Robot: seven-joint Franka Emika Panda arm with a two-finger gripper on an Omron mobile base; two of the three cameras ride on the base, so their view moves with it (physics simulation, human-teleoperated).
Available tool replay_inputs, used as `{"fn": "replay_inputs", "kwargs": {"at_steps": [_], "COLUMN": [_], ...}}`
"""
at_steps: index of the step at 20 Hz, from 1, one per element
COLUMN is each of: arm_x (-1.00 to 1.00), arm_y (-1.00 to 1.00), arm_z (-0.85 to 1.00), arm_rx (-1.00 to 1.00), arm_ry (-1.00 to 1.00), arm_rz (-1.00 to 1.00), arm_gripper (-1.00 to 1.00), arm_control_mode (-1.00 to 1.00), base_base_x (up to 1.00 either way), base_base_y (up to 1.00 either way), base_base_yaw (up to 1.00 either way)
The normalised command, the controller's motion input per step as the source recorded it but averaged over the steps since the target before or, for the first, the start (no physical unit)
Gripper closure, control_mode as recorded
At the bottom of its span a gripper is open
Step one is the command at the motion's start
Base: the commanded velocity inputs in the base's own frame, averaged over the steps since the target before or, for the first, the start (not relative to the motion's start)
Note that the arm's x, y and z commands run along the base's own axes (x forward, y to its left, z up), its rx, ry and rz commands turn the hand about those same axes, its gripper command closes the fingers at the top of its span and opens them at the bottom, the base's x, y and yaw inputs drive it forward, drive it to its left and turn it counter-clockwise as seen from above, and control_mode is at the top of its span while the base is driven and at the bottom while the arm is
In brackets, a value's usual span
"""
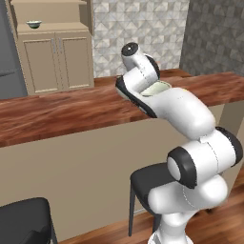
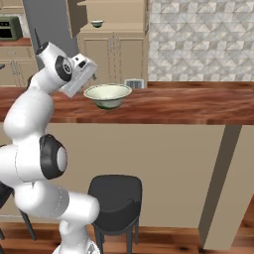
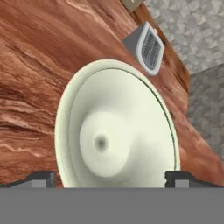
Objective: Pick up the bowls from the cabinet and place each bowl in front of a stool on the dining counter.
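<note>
Bowls first: one bowl [image 2: 107,95] is sitting upright on the dining counter [image 2: 188,106], toward the near edge, right above a black stool [image 2: 116,198] on the near side, so that one looks placed to me. The second bowl [image 1: 34,24] is far off in the open shelf niche of the beige cabinet [image 1: 57,59], at the far left of the left base view. The claw [image 3: 111,177] is spread wide, one fingertip on each side of the near bowl's rim in the hand view, and as far as I can tell it isn't gripping anything. Handling-wise these look like glazed ceramic: stiff, slick, probably chippable, and not too heavy for their size. They're wide and shallow, so I'd guess the only sensible hold is pinching the flared rim wall, one finger inside and one outside, and keeping it level. There's a small grey boxy thing with a grille [image 3: 148,47] on the counter just beyond the bowl; can't say what it is. No brands, labels or readable writing anywhere that I can make out.
</note>
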Motion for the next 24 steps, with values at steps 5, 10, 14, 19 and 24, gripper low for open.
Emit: {"fn": "replay_inputs", "kwargs": {"at_steps": [5, 10, 14, 19, 24], "arm_x": [-0.85, -0.99, -1.00, -1.00, -1.00], "arm_y": [-0.08, -0.06, -0.38, -0.43, -0.09], "arm_z": [0.74, 0.58, 0.46, 0.38, -0.08], "arm_rx": [0.15, 0.18, 0.20, 0.26, 0.18], "arm_ry": [0.20, 0.15, 0.20, 0.18, 0.02], "arm_rz": [0.00, 0.00, -0.14, -0.32, -0.50], "arm_gripper": [-1.00, -1.00, -1.00, -1.00, -1.00], "arm_control_mode": [-1.00, -1.00, -1.00, -1.00, -1.00], "base_base_x": [0.00, 0.00, 0.00, 0.00, 0.00], "base_base_y": [0.00, 0.00, 0.00, 0.00, 0.00], "base_base_yaw": [0.00, 0.00, 0.00, 0.00, 0.00]}}
